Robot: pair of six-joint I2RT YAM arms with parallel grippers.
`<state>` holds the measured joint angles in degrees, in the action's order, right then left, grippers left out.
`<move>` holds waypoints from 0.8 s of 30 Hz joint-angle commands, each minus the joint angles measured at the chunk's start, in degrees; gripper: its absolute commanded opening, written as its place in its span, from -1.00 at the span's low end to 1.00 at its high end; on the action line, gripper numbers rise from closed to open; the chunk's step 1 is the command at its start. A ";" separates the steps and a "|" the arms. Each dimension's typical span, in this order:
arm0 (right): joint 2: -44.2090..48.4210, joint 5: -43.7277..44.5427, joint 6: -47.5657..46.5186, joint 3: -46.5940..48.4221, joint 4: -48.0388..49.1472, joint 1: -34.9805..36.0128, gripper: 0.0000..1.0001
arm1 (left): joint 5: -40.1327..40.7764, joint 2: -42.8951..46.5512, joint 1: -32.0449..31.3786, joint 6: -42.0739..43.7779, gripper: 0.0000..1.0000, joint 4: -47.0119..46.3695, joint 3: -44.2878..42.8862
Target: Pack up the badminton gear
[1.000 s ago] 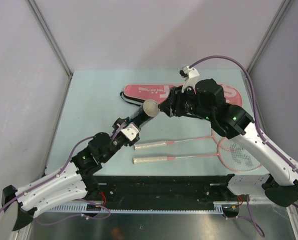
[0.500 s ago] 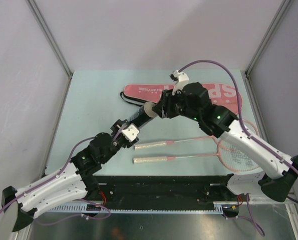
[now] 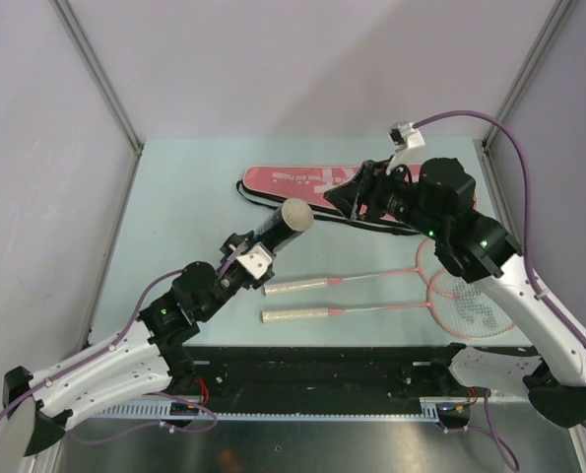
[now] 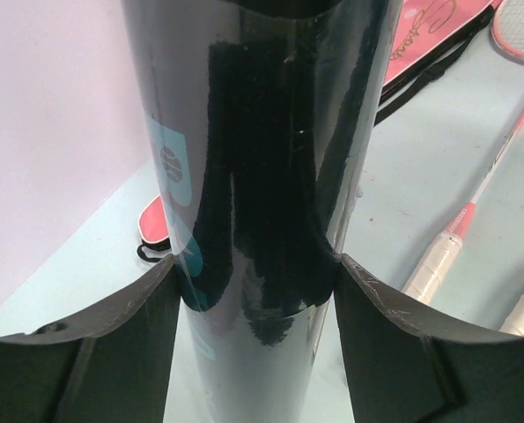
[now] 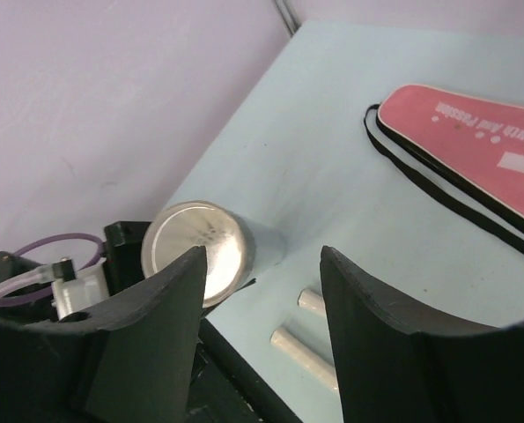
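Observation:
My left gripper [image 3: 250,258] is shut on the black lettered tube [image 3: 281,227] and holds it tilted above the table, its pale round end [image 3: 295,214] pointing up and to the right. In the left wrist view the tube [image 4: 262,159] fills the gap between the fingers of that gripper [image 4: 257,295]. My right gripper [image 3: 347,200] is open and empty, to the right of the tube's end [image 5: 195,251] and apart from it. Two pink rackets [image 3: 460,286] lie at the front right, white handles [image 3: 294,287] pointing left. The pink bag [image 3: 293,180] lies at the back. No loose shuttlecock shows.
The bag's black strap [image 3: 258,197] loops off its left end, just behind the tube. The second racket handle [image 3: 294,315] lies close to the table's front edge. Grey walls close in the left, back and right sides.
My right gripper, which was at the tube's end half a second ago, has drawn back to the right and up, open. The left gripper still holds the tube in the same place.

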<state>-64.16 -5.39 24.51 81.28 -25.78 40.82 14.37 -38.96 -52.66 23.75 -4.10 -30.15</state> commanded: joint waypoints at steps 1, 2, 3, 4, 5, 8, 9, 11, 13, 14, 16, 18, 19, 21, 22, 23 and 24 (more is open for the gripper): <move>1.23 -1.12 -0.69 2.31 -1.02 0.66 0.20 | -0.66 0.46 -0.25 -0.37 -0.99 -5.22 -2.98; 1.32 -0.07 -0.69 2.31 -1.81 0.84 0.20 | 0.47 0.29 -0.25 -0.54 -0.99 -5.22 -2.98; 1.23 0.46 -0.87 2.22 -2.17 1.19 0.21 | 1.53 -0.32 -0.25 -0.72 -0.99 -5.13 -3.24; 1.32 0.99 -1.31 2.13 -2.78 1.28 0.22 | 2.84 -1.02 -0.25 -0.72 -0.99 -5.13 -3.33; 1.41 2.56 -1.57 2.05 -4.35 1.28 0.22 | 8.08 -1.81 -0.16 -1.68 -0.99 -5.13 -3.60; 1.93 4.42 -1.84 1.26 -7.70 1.37 0.25 | 13.22 -8.92 1.33 -2.74 -0.99 -1.72 -6.84; 2.20 4.25 -1.75 0.73 -8.23 1.28 0.25 | 13.49 -12.94 2.21 -3.70 -0.99 0.91 -9.11; 2.90 3.90 -1.05 -1.11 -9.19 1.28 0.24 | 13.14 -16.22 5.54 -6.85 -0.99 3.12 -11.06; 2.99 3.98 -0.17 -3.13 -11.12 1.37 0.25 | 11.21 -20.09 9.66 -8.97 -0.99 6.55 -13.70; 3.25 3.89 0.88 -3.49 -11.74 1.37 0.25 | 10.07 -21.41 11.16 -10.81 -0.99 7.86 -15.79; 3.95 3.19 1.85 -5.24 -12.10 1.72 0.25 | 9.54 -25.45 15.28 -13.01 -0.99 10.42 -17.48; 5.18 4.50 2.38 -6.82 -12.27 2.07 0.25 | 8.40 -29.65 20.37 -13.99 -0.99 13.05 -19.94; 5.53 5.29 2.29 -6.92 -13.67 2.25 0.25 | 8.13 -30.90 21.89 -14.43 -0.99 13.41 -20.64; 7.20 9.86 1.33 -7.71 -14.30 2.78 0.25 | 8.13 -35.02 26.62 -14.69 -0.99 14.02 -22.57; 7.64 10.48 0.89 -8.67 -14.82 2.51 0.26 | 8.13 -36.35 28.04 -15.56 -0.99 14.99 -23.71; 8.00 10.40 0.54 -8.85 -15.00 1.64 0.27 | 8.30 -37.41 29.10 -15.66 -0.99 15.95 -25.38; 8.17 10.14 0.01 -9.29 -15.17 1.02 0.28 | 9.17 -39.07 30.50 -15.49 -0.99 16.22 -25.57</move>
<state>-59.27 1.15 25.63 72.49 -39.72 43.05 22.31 -74.19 -26.83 13.17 8.32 -51.44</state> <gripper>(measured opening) 0.632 0.668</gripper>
